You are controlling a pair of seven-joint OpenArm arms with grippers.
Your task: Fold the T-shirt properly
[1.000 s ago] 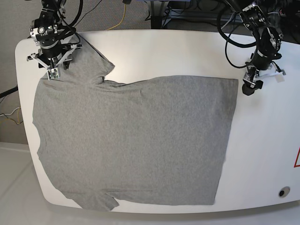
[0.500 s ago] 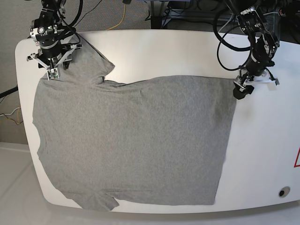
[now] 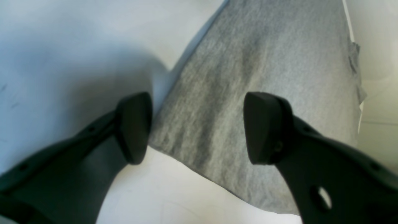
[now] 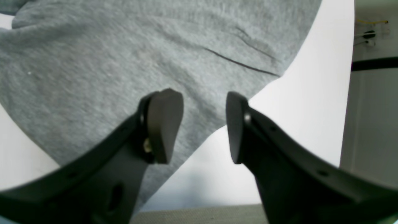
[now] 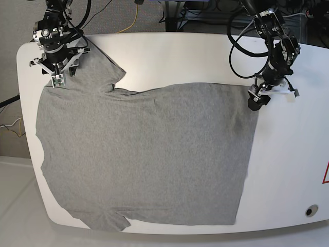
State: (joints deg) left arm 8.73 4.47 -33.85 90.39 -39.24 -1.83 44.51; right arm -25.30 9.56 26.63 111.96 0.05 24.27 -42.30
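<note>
Item 1, shirt (image 5: 149,154): I see it spread flat over the white table (image 5: 288,170), covering most of the left and middle. One sleeve (image 5: 95,69) reaches toward the far left corner; the other sleeve (image 5: 105,220) hangs at the near edge. The hem runs down the right side, from the far corner of the cloth to the near edge. The fabric lies mostly smooth, with one dark crease (image 4: 239,62) in the right wrist view.

Item 2, left gripper (image 5: 255,99): I find it at the shirt's far hem corner, toward the far right of the table. Its jaws stand wide apart. In the left wrist view one pad (image 3: 133,127) sits over bare table just beside the cloth edge, the other pad (image 3: 264,127) over the grey fabric, so the hem corner lies between them. Nothing is clamped.

Item 3, right gripper (image 5: 57,78): I find it over the far sleeve, near the far left corner of the table. Its jaws are partly apart, with the sleeve edge below the gap; whether the tips touch the cloth I cannot tell. Nothing is gripped.
</note>
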